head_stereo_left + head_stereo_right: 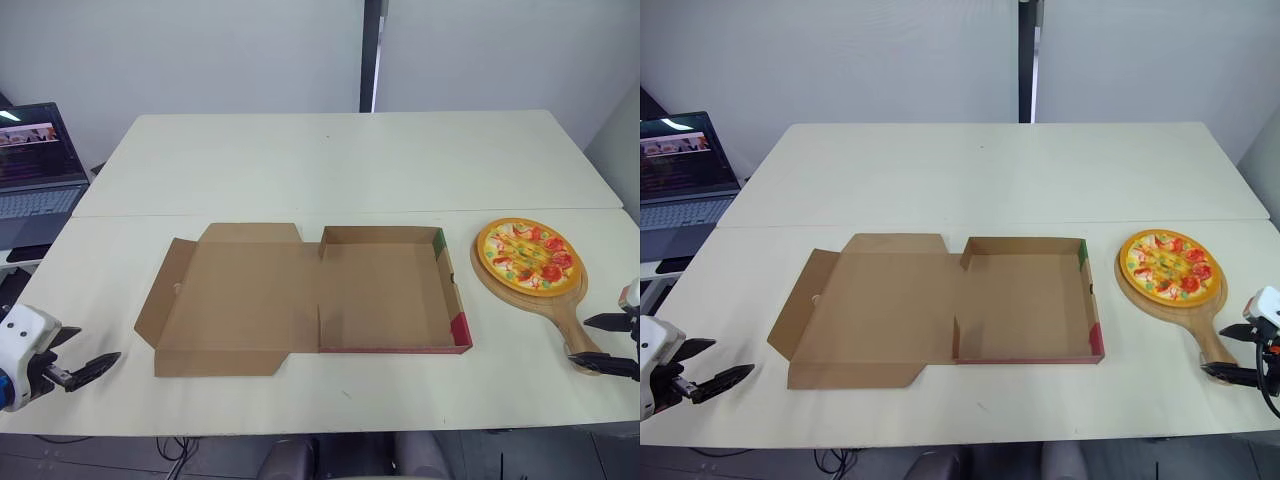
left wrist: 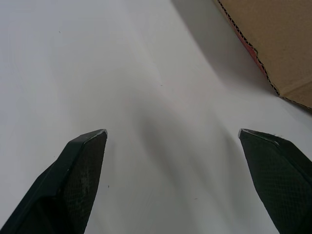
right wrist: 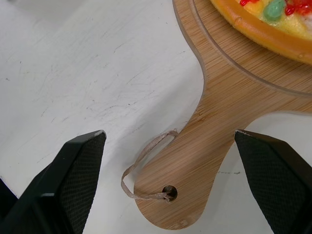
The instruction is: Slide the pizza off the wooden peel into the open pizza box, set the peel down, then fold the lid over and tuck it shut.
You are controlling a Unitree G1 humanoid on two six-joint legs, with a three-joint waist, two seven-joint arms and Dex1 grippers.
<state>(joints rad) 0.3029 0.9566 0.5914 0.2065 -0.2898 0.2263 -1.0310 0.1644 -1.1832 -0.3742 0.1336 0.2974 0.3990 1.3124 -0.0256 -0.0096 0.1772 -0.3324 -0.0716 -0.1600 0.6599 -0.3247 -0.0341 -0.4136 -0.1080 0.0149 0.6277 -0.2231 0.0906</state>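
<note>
Task barely begun, nothing done. Pizza [image 1: 529,255] sits on peel [image 1: 568,312], on desk [image 1: 350,160] just right of pizza box [image 1: 385,290]. Box empty, lid [image 1: 240,295] lies flat open. My right pincer [image 3: 169,132] wide, straddling peel handle, no grip yet. My left pincer [image 1: 98,343] wide, empty, near lid corner. Left: grasp, slide, set peel down, fold, tuck.

We see our left gripper [image 1: 92,347] low at the near left, its white wrist [image 1: 22,345] behind it. Its two black fingers [image 2: 78,170] are spread wide, jaws open, and point inward toward the right. Our right gripper [image 1: 585,341] sits low at the near right, jaws likewise wide apart, pointing inward toward the left.
</note>
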